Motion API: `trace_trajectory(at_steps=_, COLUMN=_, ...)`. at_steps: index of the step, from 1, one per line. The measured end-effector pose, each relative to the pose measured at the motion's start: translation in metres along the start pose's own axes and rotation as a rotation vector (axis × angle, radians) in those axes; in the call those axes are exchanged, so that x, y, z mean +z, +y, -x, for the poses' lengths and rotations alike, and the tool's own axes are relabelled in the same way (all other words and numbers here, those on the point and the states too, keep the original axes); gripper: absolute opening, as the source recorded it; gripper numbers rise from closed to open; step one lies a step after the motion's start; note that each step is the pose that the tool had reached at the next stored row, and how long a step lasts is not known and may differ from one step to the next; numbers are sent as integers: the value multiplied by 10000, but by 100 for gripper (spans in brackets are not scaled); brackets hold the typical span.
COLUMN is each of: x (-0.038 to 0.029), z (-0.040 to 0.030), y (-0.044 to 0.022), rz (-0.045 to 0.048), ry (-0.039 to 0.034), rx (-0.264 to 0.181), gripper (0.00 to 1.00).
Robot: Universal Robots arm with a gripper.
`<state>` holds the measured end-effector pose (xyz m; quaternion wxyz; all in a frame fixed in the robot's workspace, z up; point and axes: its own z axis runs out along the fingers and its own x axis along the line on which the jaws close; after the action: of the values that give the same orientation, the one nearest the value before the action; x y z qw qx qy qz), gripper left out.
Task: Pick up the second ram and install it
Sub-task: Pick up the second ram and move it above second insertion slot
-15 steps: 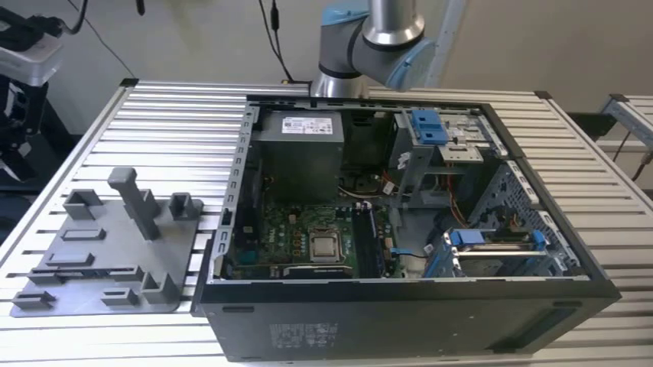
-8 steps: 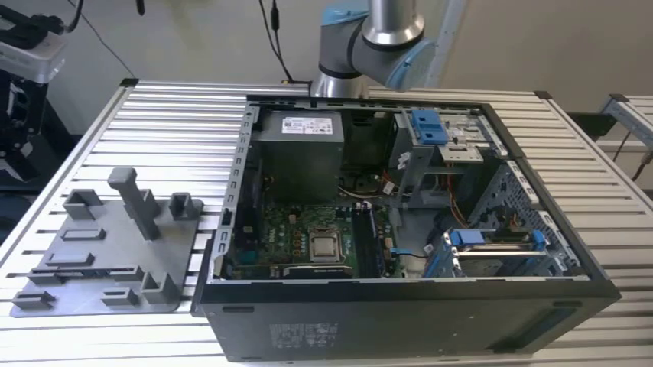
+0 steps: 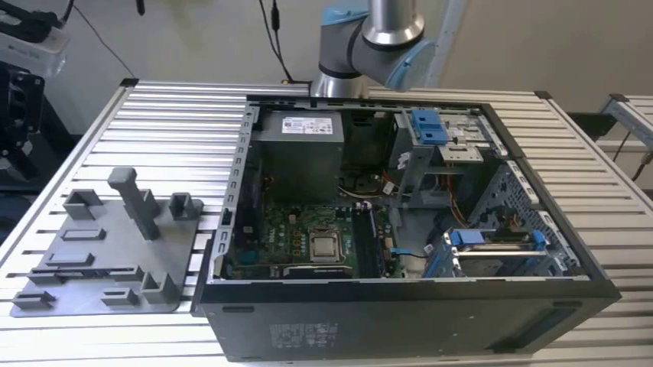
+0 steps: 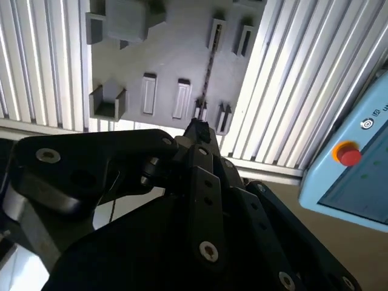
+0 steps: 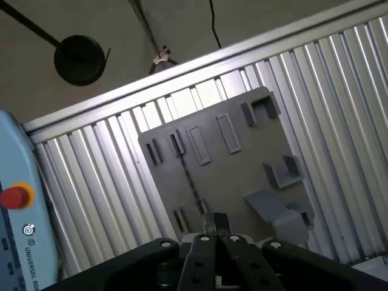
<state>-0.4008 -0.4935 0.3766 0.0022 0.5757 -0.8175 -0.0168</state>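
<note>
The gripper (image 5: 215, 222) hung high over the grey fixture (image 5: 242, 176), fingertips drawn together with nothing between them. Below it the second ram (image 5: 189, 179) stood on its long edge between two of the fixture's slotted posts, probably so that fingers could pinch its flat faces from above. The fixture lay by the table's (image 3: 173, 107) edge at the exterior view's left, beside the open computer case (image 3: 408, 325).

Worktop (image 3: 164, 122): you see ribbed bare metal, shiny.
Fixture (image 3: 122, 256): smooth matt grey plastic.
Gripper (image 5: 214, 221): black, faintly glossy.
Case (image 3: 408, 325): dark matt metal.
</note>
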Motion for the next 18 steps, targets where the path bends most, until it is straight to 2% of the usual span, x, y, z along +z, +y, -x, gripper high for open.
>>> trace_trajectory(at_steps=12, x=28, z=-2, y=22, rz=19, ry=42, rx=-1433, gripper=11)
trace_trajectory(at_steps=18, x=40, z=-8, y=40, rz=-57, ry=34, rx=-1922, gripper=11)
